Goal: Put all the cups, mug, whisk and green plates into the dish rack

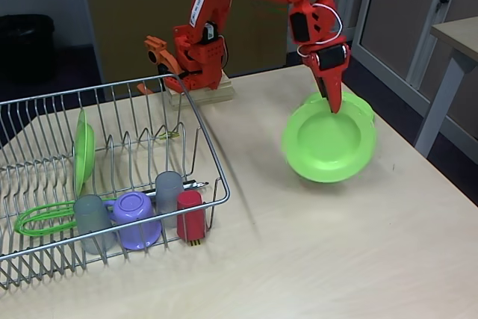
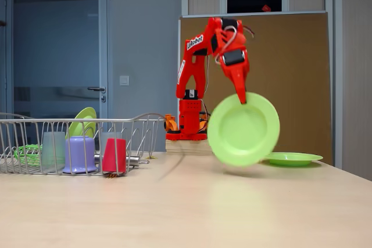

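Pale wood tabletop, office doors and a brown board behind, and the orange arm reaches out over the right side with its gripper pointing down, fingers pinched on the top rim of a green plate, which hangs tilted and clear of the surface! Just behind it a second green plate lies flat on the table near the far right edge. Over at the left edge sits the dish rack, and it is busy: a third green plate stands on edge among the prongs, the whisk lies along the front, and lined up at the near corner are a grey cup, the purple mug, another grey cup and the red cup.
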You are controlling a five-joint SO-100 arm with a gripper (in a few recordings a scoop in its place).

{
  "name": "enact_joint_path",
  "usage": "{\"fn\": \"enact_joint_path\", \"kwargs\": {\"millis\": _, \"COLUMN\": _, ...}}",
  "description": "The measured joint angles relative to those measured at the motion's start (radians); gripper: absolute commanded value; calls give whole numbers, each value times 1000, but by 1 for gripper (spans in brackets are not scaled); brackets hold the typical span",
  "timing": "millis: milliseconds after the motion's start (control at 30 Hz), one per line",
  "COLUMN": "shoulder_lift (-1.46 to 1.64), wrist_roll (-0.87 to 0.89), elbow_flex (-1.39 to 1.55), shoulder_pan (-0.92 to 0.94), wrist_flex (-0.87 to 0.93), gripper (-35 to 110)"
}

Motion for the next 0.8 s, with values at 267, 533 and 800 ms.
{"fn": "enact_joint_path", "kwargs": {"millis": 267, "shoulder_lift": 15, "wrist_roll": -152, "elbow_flex": -351, "shoulder_pan": 143, "wrist_flex": 265, "gripper": 0}}
{"fn": "enact_joint_path", "kwargs": {"millis": 533, "shoulder_lift": 328, "wrist_roll": -304, "elbow_flex": -216, "shoulder_pan": 348, "wrist_flex": 295, "gripper": 0}}
{"fn": "enact_joint_path", "kwargs": {"millis": 800, "shoulder_lift": 615, "wrist_roll": -276, "elbow_flex": 170, "shoulder_pan": 623, "wrist_flex": 285, "gripper": 0}}
